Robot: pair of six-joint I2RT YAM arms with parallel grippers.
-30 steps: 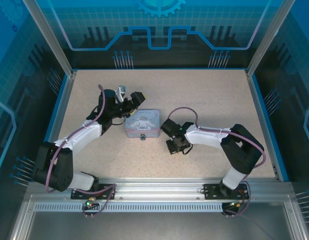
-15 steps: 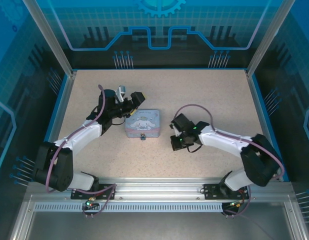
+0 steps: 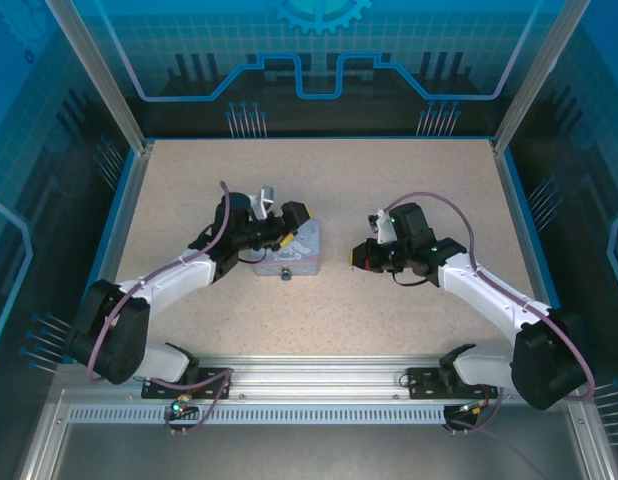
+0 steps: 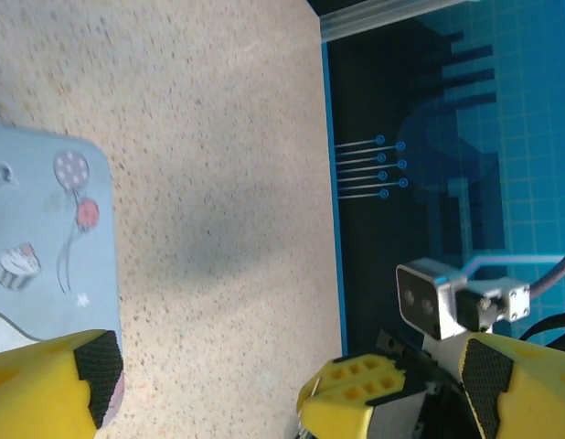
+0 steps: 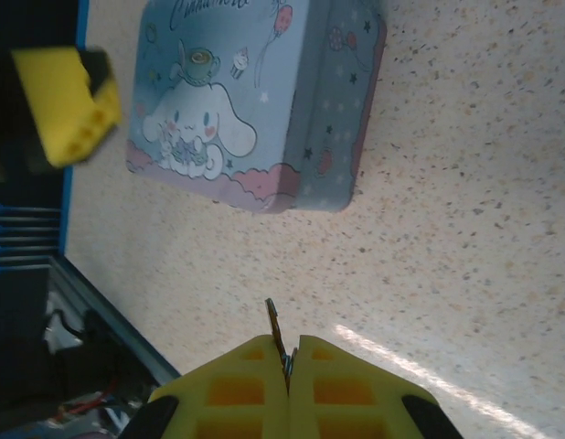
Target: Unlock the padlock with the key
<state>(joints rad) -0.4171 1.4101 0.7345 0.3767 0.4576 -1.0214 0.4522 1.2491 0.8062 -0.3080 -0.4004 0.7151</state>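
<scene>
Key point(image 5: 277, 331) clenched in right tool point(image 5: 289, 366), mid-tabletop. Left tool point(image 3: 279, 232) released, at tin point(image 3: 301, 255). Step: approach, probably. Next: align key tip with padlock point(image 3: 286, 274) keyhole.

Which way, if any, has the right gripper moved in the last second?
Yes: the right gripper moved away from the near rail, toward the far edge.

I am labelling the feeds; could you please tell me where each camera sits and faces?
Top external: fixed above and behind the bases, looking down on the table; the left arm and right arm show.
Left wrist: on the left arm, looking past the open left hand at the tin corner.
Right wrist: on the right arm, looking past the right hand, shut on the key, toward the tin.
Shared: the tin appears in all three.
</scene>
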